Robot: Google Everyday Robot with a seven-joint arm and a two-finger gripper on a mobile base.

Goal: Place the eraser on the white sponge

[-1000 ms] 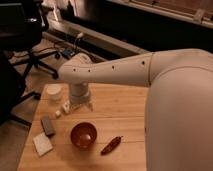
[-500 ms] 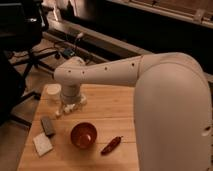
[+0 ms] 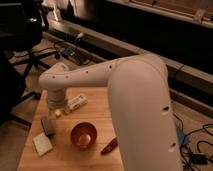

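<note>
The eraser [image 3: 47, 126], a small dark grey block, lies flat on the wooden table [image 3: 65, 159] near its left edge. The white sponge [image 3: 42, 144], a pale square pad, lies just in front of it, close but apart. My gripper [image 3: 56, 102] hangs at the end of the big white arm [image 3: 100, 75] over the back left of the table. It is behind the eraser and clear of both things. Nothing of the task shows in its hold.
A red bowl [image 3: 83, 135] stands mid-table, right of the eraser. A red chili pepper [image 3: 109, 146] lies right of the bowl. A white oblong object [image 3: 76, 102] and a small white chunk [image 3: 57, 113] lie near the gripper. An office chair [image 3: 22, 35] stands at the left.
The arm has swung left across the view. The gripper end has shifted left, over the spot where the white cup showed. Eraser and sponge have not moved.
</note>
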